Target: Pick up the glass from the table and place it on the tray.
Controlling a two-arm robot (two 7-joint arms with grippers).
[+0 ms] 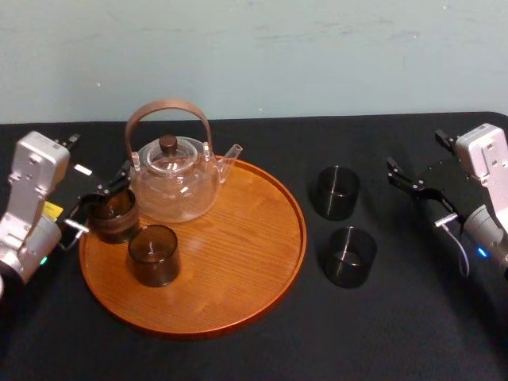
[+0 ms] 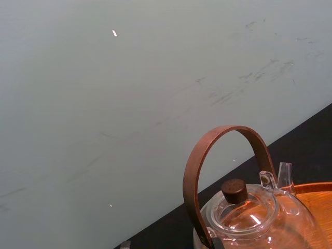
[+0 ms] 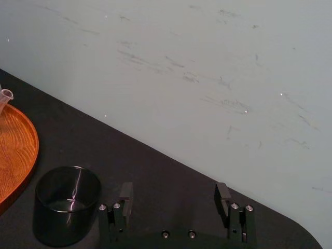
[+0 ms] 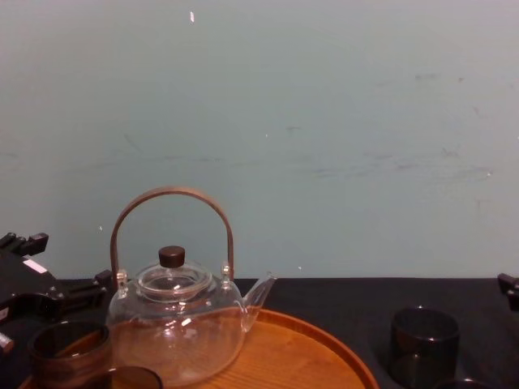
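**Left fingers (image 1: 117, 176).** Wide open near a smoked-glass cup (image 1: 115, 218), not gripping it. The left gripper (image 1: 101, 202) reaches in across the left rim of the tray (image 1: 262, 238). The cup is upright just inside that rim; whether its base rests on the wood cannot be told. In the chest view the same cup (image 4: 69, 350) appears at the tray's left end.

**Tray.** Round, orange-brown wood with a low raised rim, it lies flat on the black-clothed counter (image 1: 262, 353). A glass teapot (image 1: 175, 178) with a brown hoop handle and a dark lid knob stands on the tray's back-left part, just behind the cup at the left rim, its spout toward the tray's right side. A second cup (image 1: 153, 254) stands upright on the tray in front of the teapot, near the cup at the left rim but apart from it.

**Right of the tray.** Two more smoked cups stand upright on the counter, off the tray and apart from each other: the far cup (image 1: 337, 190) and the near cup (image 1: 349, 255).

**Right fingers (image 3: 126, 196).** These are spread wide and hold nothing. The right gripper (image 1: 417, 193) is over the counter beyond the far cup, on the side away from the tray. In the right wrist view the far cup (image 3: 67, 210) stands just beside one finger, outside the gap.

**Background.** A pale green wall (image 1: 278, 55) rises behind the counter.
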